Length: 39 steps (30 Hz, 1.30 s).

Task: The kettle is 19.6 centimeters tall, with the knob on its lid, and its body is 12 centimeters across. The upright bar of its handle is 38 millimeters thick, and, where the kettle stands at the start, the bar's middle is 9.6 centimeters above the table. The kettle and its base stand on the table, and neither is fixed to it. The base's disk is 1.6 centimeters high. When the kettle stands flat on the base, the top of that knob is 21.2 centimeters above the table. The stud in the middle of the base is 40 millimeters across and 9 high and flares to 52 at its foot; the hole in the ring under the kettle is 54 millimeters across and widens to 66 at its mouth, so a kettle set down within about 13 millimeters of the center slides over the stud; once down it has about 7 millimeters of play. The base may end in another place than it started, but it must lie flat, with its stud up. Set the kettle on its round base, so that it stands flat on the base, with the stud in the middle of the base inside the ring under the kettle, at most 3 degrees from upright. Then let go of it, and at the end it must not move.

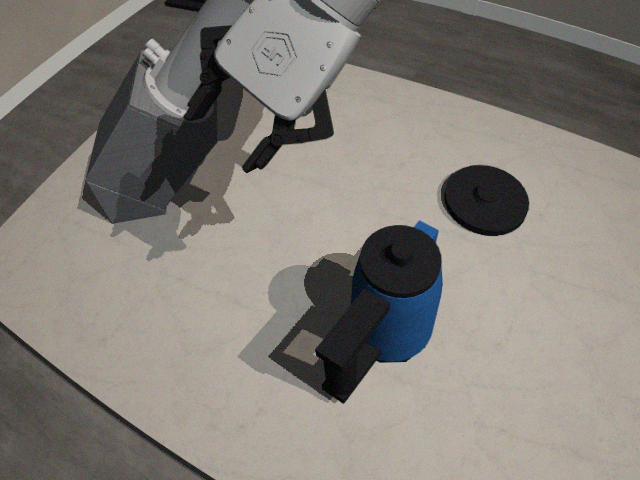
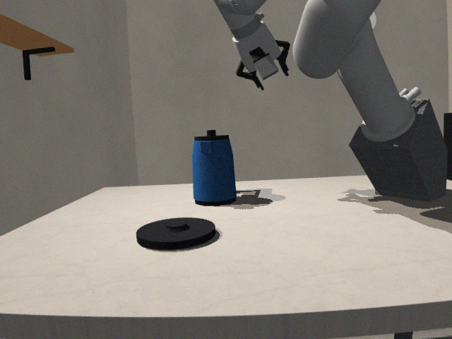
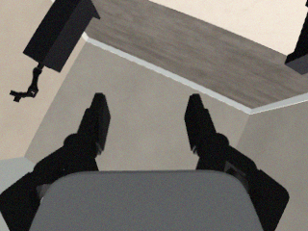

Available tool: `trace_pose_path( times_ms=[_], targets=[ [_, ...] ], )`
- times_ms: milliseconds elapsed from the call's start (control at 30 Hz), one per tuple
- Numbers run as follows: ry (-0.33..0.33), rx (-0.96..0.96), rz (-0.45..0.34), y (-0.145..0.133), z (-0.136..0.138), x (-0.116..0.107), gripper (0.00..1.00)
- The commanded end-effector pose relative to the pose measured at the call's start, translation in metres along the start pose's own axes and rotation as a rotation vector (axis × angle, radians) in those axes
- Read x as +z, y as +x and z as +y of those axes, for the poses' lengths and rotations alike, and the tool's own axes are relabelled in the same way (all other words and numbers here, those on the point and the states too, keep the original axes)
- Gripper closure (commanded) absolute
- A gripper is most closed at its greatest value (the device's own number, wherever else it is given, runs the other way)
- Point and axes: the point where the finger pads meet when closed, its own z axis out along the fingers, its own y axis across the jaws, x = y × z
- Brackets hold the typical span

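Observation:
The blue kettle (image 1: 413,315) (image 2: 213,171) stands upright on the table (image 1: 155,310) (image 2: 292,263), with a black lid and knob. Its black handle (image 1: 351,335) points toward the near left in the top view. The black round base (image 1: 484,198) (image 2: 175,233) lies flat on the table with its stud up, apart from the kettle. My gripper (image 1: 222,139) (image 2: 274,80) (image 3: 147,105) is open and empty. It hangs high in the air, off to the robot's side of the kettle. The wrist view shows only walls and floor between the fingers.
The robot's dark pedestal (image 1: 129,155) (image 2: 405,160) stands on the table's far corner. A wooden wall shelf (image 2: 32,39) is off the table at the upper left.

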Motion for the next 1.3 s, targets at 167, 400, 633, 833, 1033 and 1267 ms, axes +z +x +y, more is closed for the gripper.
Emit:
trace_pose_path(
  times_ms=[167, 400, 633, 833, 1033, 1267],
  targets=[
    [-0.007, -0.064, 0.015, -0.001, 0.003, -0.002, 0.19],
    [-0.014, -0.138, 0.033, -0.001, 0.005, -0.003, 0.19],
    [-0.021, -0.199, 0.048, -0.001, 0.007, -0.003, 0.19],
    [-0.033, -0.283, 0.067, -0.001, 0.011, -0.004, 0.19],
    [-0.049, -0.377, 0.087, -0.001, 0.014, -0.005, 0.19],
    [-0.066, -0.462, 0.104, -0.001, 0.018, -0.006, 0.19]
  ],
)
